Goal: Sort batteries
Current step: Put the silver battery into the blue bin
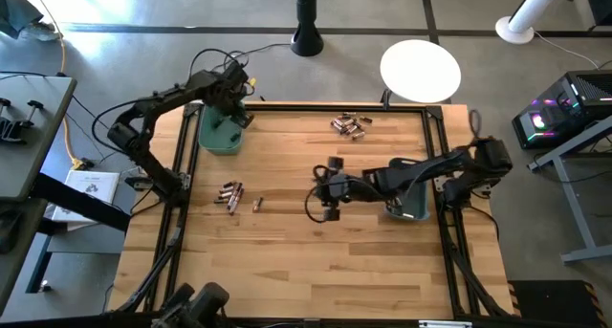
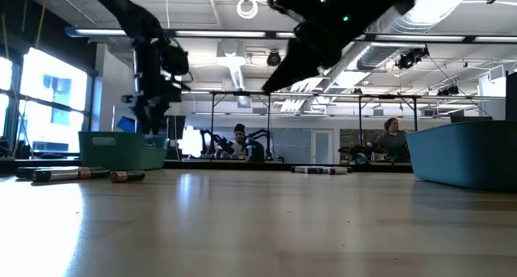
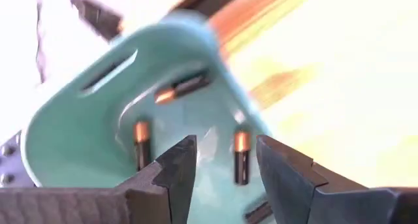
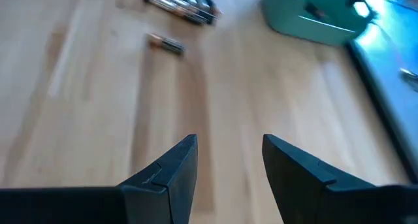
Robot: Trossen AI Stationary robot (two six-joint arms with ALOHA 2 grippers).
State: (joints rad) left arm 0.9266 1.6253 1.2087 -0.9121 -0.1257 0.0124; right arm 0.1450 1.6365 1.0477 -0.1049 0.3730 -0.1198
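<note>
While three copper-topped batteries (image 3: 240, 157) lie on the floor of the green bin (image 1: 218, 135), others are spread over the wooden table (image 1: 287, 261) in two loose groups. One cluster (image 1: 229, 194) lies on the open wood well out from the green bin toward the near edge, with a single cell (image 1: 257, 204) just beside it (the right wrist view shows this stray one apart from the pile). A second cluster (image 1: 350, 125) lies at the far edge, well to the side of the green bin, between it and the blue-grey bin (image 1: 413, 206).

Directly above the green bin hovers the left gripper (image 3: 225, 162), its fingers spread with nothing between them; the copper-and-dark cells show through the gap, down inside the bin.

Well away from the green bin, over bare wood near the table's middle, hangs the right gripper (image 4: 228, 165), fingers parted and empty, touching no battery. Its arm reaches out across the blue-grey bin.

Beyond the table, in the low view, two people (image 2: 393, 138) sit in the room behind.
</note>
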